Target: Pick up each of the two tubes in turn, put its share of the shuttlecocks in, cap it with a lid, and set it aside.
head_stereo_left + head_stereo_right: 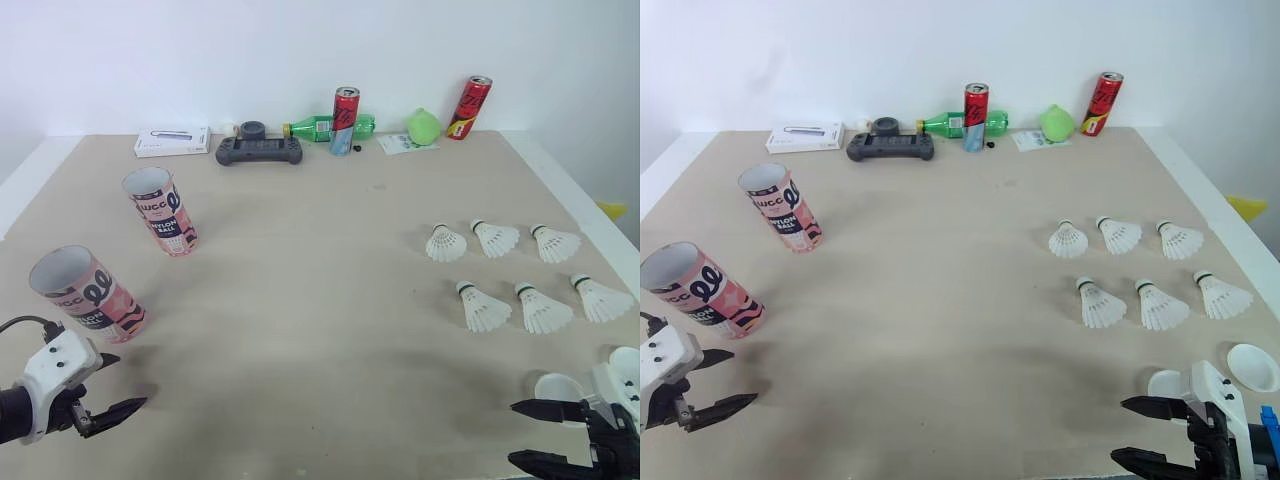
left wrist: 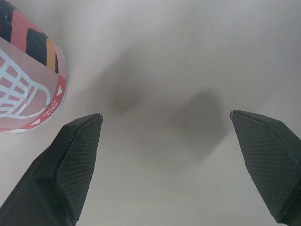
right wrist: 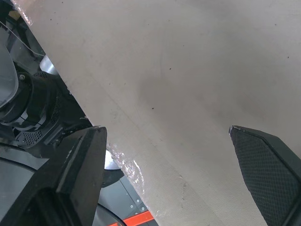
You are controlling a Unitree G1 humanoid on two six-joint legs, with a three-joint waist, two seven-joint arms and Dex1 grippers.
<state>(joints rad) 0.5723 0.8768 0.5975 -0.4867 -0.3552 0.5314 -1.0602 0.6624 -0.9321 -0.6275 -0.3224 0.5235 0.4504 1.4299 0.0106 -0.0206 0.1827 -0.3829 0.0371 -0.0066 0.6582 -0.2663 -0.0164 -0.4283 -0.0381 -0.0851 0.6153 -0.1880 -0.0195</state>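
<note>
L gripper (image 1: 122, 382) open, empty, low over table (image 1: 320, 330); near tube (image 1: 88, 295) just ahead of it, mouth up, prob. first pick; far tube (image 1: 160, 212) beyond. R gripper (image 1: 514, 433) open, empty; lids (image 1: 557, 388) beside it, handy for capping; six shuttlecocks (image 1: 487, 308) ahead, 2 rows.

our two eye views look forward and down from head height, sharing the whole beige tabletop (image 1: 320, 300). our left wrist view faces it closely, just beside the near pink printed cardboard tube (image 2: 28, 80); our right wrist view, well apart from that tube.
</note>
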